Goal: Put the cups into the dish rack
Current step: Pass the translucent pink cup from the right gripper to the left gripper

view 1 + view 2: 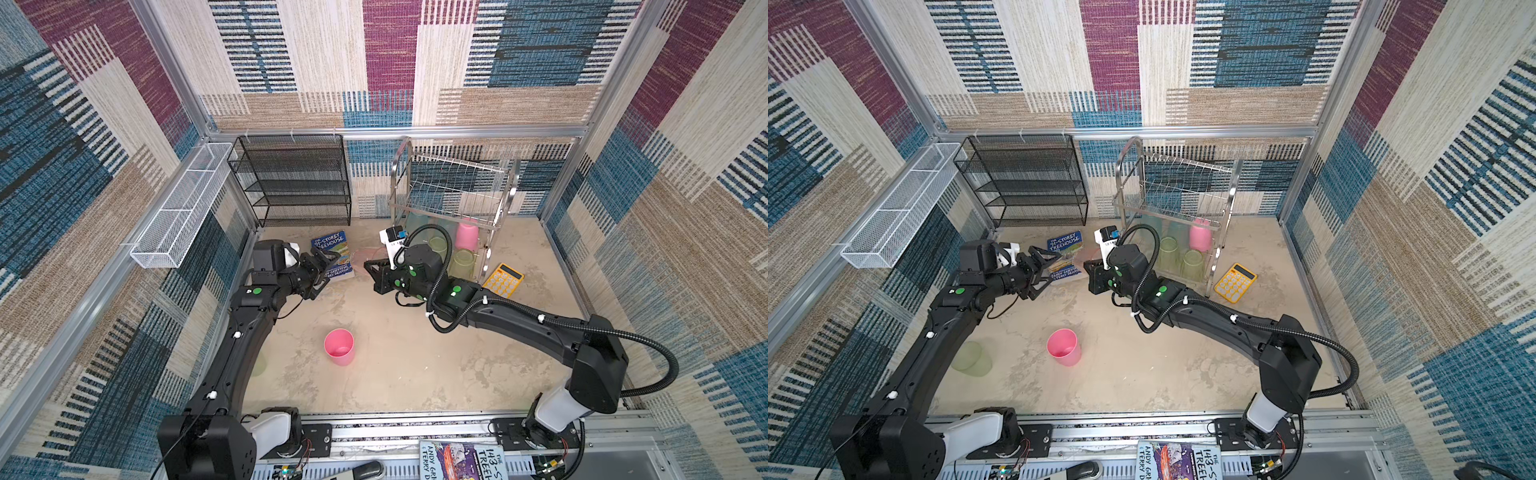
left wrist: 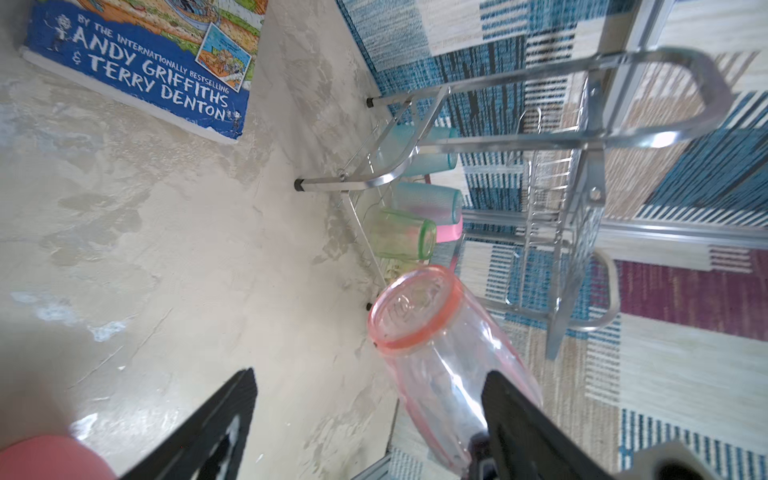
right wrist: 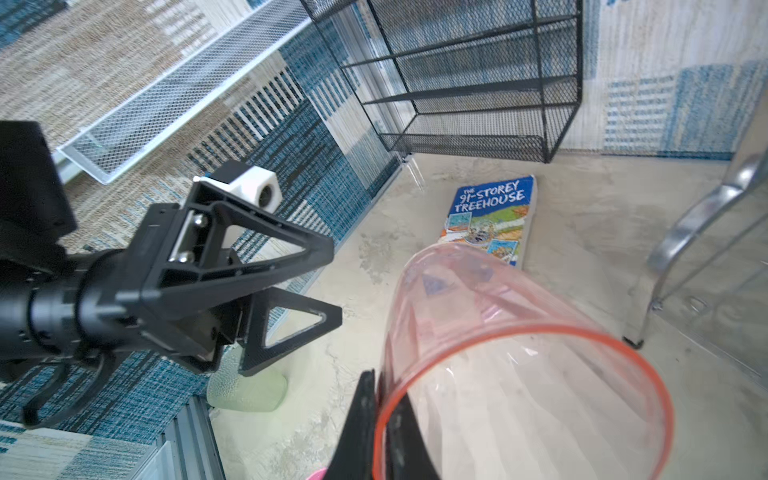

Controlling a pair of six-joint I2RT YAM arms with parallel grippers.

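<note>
Right end effector (image 3: 376, 399) clamped on rim of see-through salmon-pink cup (image 3: 519, 374), tipped sideways just beside dish rack (image 1: 457, 183). Left end effector (image 3: 336, 282) spread apart, near cup on side away from rack, not touching it.

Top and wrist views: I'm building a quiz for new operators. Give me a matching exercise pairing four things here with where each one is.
Things
1. see-through salmon-pink plastic cup
2. yellow plastic calculator
3. blue paperback book
4. two see-through teal plastic cups

Places
A. flat on the table, in front of the black mesh shelf unit
B. lower tier of the steel wire dish rack
C. pinched at its rim by the right gripper
D. on the table beside the rack's foot

Pairs: 1-C, 2-D, 3-A, 4-B
</note>
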